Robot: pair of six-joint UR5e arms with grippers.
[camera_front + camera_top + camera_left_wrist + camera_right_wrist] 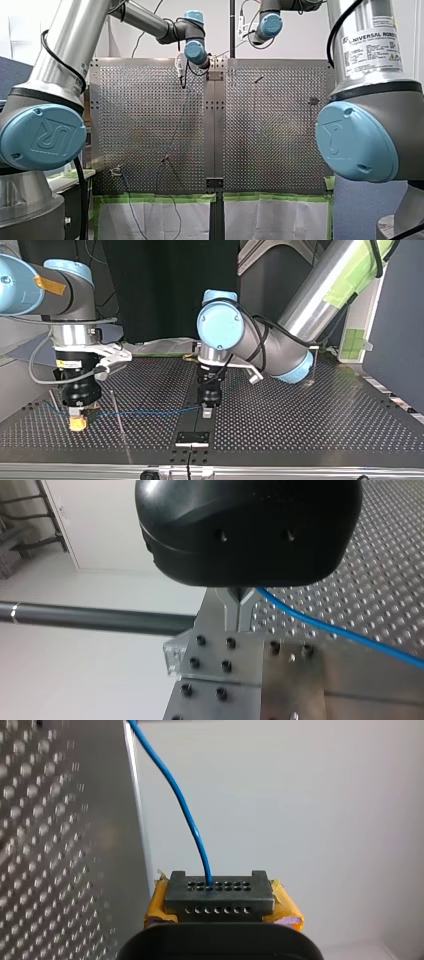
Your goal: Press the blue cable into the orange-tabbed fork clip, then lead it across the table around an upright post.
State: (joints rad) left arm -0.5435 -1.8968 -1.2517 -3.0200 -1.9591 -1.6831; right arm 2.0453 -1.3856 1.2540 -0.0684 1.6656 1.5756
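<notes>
In the top view the thin blue cable (150, 412) runs level just above the perforated table, strung between both grippers. My left gripper (206, 412) stands over the table's middle seam. In the left wrist view my left gripper (241, 600) has its metal tips shut on the cable (340, 632). My right gripper (77, 424), with yellow pads, is low at the top view's left. In its wrist view my right gripper (220, 895) is shut on the cable (192, 827), which rises out of it. A thin upright post (118, 412) stands by the cable between the grippers. I cannot make out an orange-tabbed clip.
A screwed metal plate (192, 437) spans the seam near the table's edge under my left gripper. A second thin rod (53, 401) stands beside my right gripper. In the front view a small fixture (117, 171) sits near-left and two pegs (313, 101) (258, 79) on the right panel.
</notes>
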